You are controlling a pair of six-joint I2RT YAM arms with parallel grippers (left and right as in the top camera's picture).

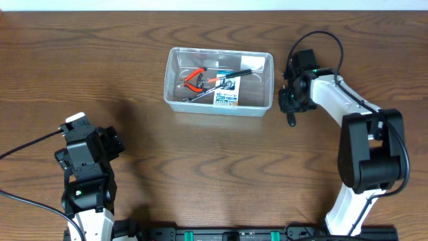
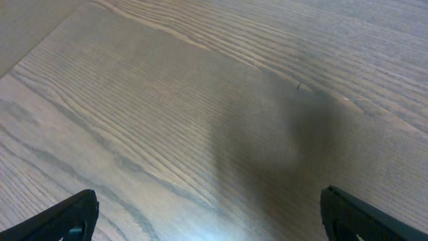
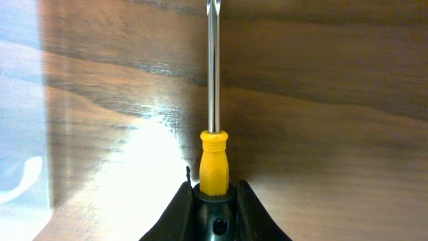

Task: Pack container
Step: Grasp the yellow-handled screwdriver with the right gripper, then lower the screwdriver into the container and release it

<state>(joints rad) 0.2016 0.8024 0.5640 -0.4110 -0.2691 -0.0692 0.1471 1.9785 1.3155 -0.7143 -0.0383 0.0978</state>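
Note:
The clear plastic container (image 1: 267, 84) stands at the middle back of the table. It holds red-handled pliers (image 1: 194, 79), a black-handled tool (image 1: 237, 73), a small blue-and-white card (image 1: 227, 94) and a metal tool. My right gripper (image 1: 291, 110) is just right of the container. It is shut on the black handle of a screwdriver (image 3: 214, 157) with a yellow collar and a steel shaft, held close above the wood (image 3: 215, 207). My left gripper (image 1: 110, 144) is at the front left, open and empty over bare table (image 2: 210, 214).
The container's clear wall shows blurred at the left edge of the right wrist view (image 3: 20, 107). The right arm's base (image 1: 361, 194) stands at the front right and the left arm's base (image 1: 87, 201) at the front left.

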